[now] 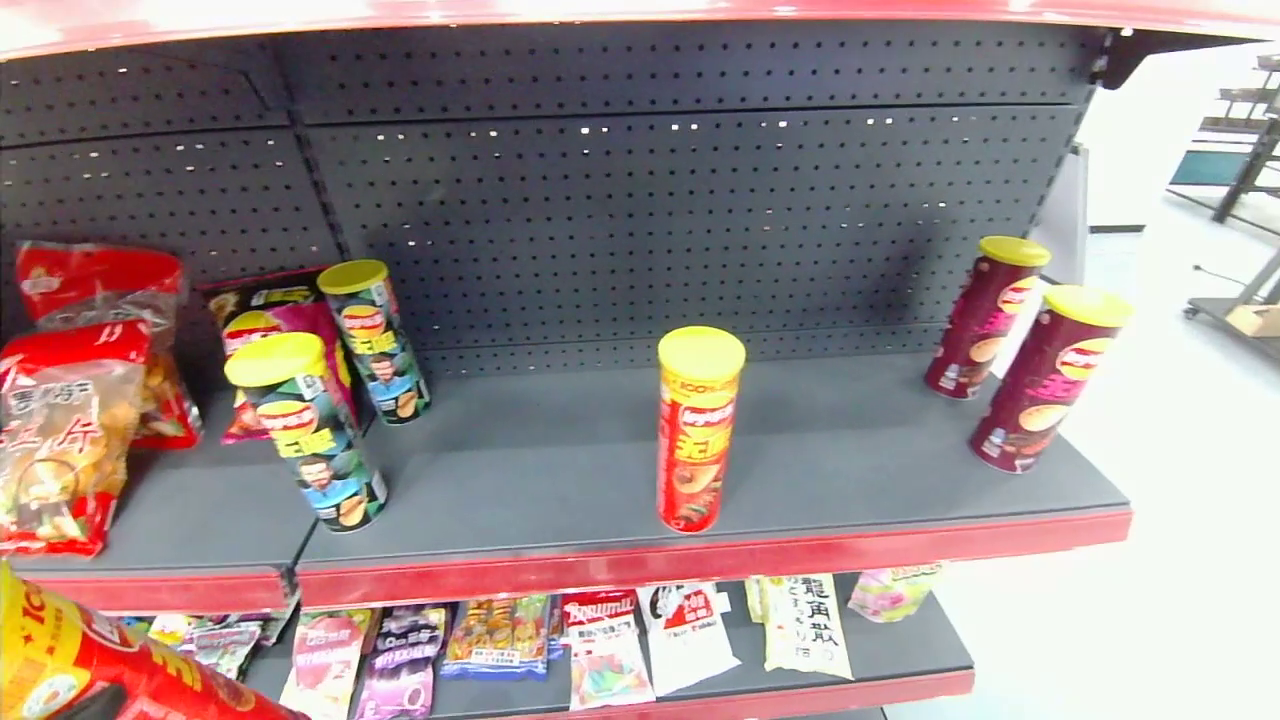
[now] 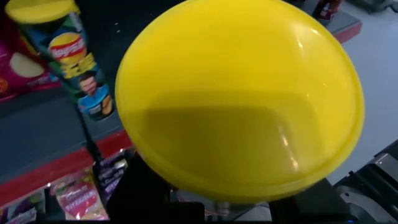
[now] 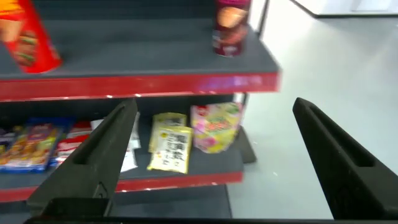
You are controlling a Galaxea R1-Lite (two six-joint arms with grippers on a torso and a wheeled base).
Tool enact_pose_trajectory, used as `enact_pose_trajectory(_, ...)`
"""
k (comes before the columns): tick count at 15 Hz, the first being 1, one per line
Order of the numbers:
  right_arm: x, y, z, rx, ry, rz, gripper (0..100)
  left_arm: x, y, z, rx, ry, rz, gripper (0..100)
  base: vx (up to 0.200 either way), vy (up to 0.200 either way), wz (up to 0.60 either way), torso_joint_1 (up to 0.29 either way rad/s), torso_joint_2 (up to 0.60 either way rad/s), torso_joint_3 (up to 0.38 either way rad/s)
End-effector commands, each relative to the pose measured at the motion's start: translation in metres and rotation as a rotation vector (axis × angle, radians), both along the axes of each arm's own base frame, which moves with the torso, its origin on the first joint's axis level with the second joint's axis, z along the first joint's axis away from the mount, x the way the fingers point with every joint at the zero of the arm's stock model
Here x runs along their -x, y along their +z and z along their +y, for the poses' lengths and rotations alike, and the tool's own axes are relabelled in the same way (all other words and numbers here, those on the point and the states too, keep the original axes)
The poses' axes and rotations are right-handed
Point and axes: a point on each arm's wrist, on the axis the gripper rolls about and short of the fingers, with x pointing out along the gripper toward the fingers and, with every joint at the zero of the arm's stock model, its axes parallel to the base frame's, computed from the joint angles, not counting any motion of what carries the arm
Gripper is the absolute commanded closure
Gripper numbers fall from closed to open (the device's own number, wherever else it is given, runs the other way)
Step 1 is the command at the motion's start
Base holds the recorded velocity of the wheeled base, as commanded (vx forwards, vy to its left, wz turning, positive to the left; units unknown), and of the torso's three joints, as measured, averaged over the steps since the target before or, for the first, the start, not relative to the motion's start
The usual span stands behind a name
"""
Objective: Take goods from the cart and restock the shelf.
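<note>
A red chip can with a yellow lid [image 2: 239,99] is in my left gripper [image 2: 261,208], which is shut on it. The can [image 1: 90,660] hangs tilted low at the left, below the front edge of the grey shelf board [image 1: 560,470]. Its lid hides the fingers. On the shelf stand another red can [image 1: 695,440], two green-blue cans [image 1: 310,450] at the left and two maroon cans [image 1: 1045,380] at the right end. My right gripper [image 3: 211,162] is open and holds nothing, low in front of the shelf's right end.
Red snack bags [image 1: 60,440] fill the shelf's far left. Bare shelf lies on both sides of the middle red can. The lower shelf [image 1: 900,650] holds several flat packets. Open white floor [image 1: 1200,500] lies to the right.
</note>
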Motion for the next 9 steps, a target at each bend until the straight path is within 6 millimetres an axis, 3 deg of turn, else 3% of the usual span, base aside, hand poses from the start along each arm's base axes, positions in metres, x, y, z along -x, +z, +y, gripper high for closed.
enact_pose_trajectory(1,0.000,0.000,0.000,0.000,0.000,0.001,0,-0.003,0.000,0.000,0.000,0.002,0.015,100,0.000,0.000,-0.60,0.002,0.01,0.002)
enact_pose_trajectory(2,0.000,0.000,0.000,0.000,0.000,0.001,0,-0.004,0.000,0.000,0.000,0.003,0.017,100,0.000,0.000,-0.60,0.002,0.00,0.002)
enact_pose_trajectory(6,0.000,0.000,0.000,0.000,0.000,0.001,0,-0.019,0.001,0.003,-0.017,0.088,0.076,100,0.000,0.000,0.00,0.000,0.00,0.000)
enact_pose_trajectory(8,0.000,0.000,0.000,-0.008,0.000,0.001,0,-0.045,0.003,0.005,-0.022,0.106,0.109,100,0.000,0.000,0.00,0.000,0.00,0.000)
enact_pose_trajectory(9,0.000,0.000,0.000,-0.012,0.000,0.001,0,-0.073,0.006,0.006,-0.025,0.116,0.110,100,0.000,0.000,0.00,0.000,0.00,0.000)
